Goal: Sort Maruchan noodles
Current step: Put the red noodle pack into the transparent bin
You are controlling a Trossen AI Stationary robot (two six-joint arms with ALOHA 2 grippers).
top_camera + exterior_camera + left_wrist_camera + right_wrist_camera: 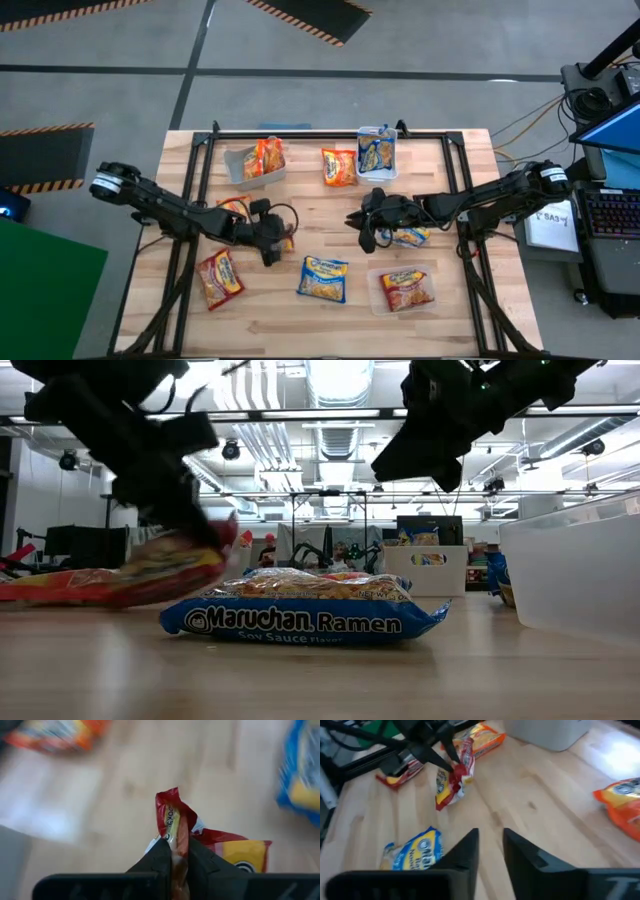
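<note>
At least ten Maruchan noodles [323, 278] and three containers [243, 170] on the wooden table [320, 225].
By colour on the table: three blue-and-yellow packets, three orange, three red, and one more near its left edge whose kind is unclear.

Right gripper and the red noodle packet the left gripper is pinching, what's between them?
Bare wood only: in the right wrist view, nothing lies between the right gripper and the red packet pinched by the left gripper.
</note>
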